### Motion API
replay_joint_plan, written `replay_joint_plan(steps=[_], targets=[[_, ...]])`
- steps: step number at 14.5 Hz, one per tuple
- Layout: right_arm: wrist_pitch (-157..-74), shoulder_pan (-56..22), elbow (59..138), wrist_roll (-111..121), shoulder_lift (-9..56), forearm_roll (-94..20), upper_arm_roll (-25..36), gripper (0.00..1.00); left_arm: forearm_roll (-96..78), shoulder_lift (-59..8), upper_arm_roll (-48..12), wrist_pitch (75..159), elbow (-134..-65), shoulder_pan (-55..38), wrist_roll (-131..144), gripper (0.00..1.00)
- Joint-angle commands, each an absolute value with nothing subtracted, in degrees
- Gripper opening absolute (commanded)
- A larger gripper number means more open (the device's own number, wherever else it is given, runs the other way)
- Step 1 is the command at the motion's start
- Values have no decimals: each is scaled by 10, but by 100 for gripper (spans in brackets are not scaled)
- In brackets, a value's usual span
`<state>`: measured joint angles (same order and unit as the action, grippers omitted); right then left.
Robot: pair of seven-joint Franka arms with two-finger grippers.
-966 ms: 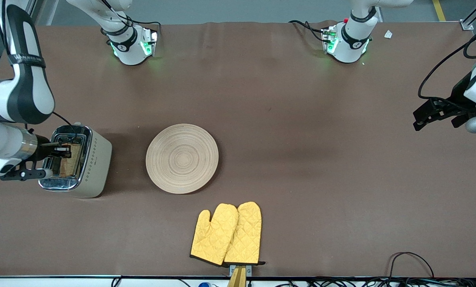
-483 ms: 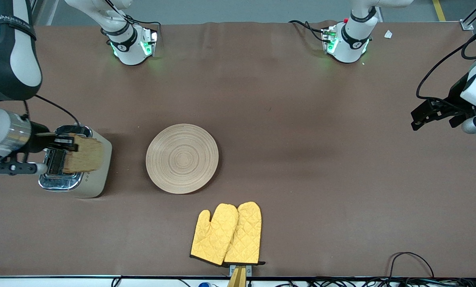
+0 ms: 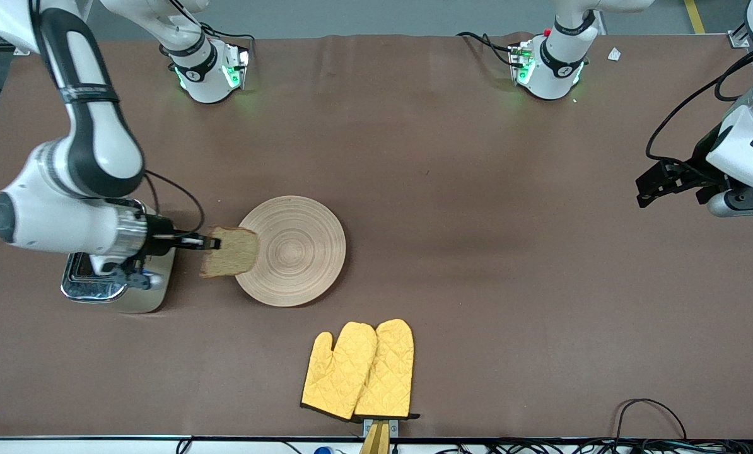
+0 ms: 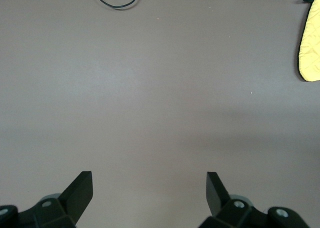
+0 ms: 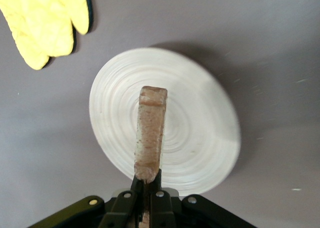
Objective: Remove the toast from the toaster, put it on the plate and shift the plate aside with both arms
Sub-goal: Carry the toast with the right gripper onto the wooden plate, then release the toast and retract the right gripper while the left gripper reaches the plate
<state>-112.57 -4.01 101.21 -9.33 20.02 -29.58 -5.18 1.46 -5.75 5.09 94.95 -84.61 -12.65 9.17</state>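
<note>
My right gripper [image 3: 207, 242] is shut on the toast [image 3: 229, 252], a tan speckled slice held in the air over the plate's edge at the right arm's end. In the right wrist view the toast [image 5: 150, 133] shows edge-on, pinched at its crust by my right gripper [image 5: 148, 180], over the plate [image 5: 200, 133]. The round light-wood plate [image 3: 301, 252] lies flat on the table. My left gripper [image 3: 647, 189] is open and empty, up over bare table at the left arm's end; its left wrist view shows my left gripper [image 4: 149, 183] with jaws wide apart over brown cloth.
A cream and chrome toaster [image 3: 121, 284] stands under the right arm, beside the plate. A pair of yellow oven mitts [image 3: 361, 369] lies nearer the front camera than the plate; one also shows in the right wrist view [image 5: 45, 23] and one in the left wrist view [image 4: 311, 43].
My right gripper lifted the toast out of the toaster and carried it toward the plate, now over its edge. My left gripper drifted slightly toward the plate.
</note>
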Motion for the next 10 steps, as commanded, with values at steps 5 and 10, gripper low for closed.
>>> replay_joint_plan(steps=[5,10], targets=[[-1297,-169,1093,-113,236,-374,-47,1,-104,-113,49,954,-844,-127,98,100],[-1298,-95,1149,74,246,-325,-41,2,-245,-191,47,1005,-845,-150,104,100]])
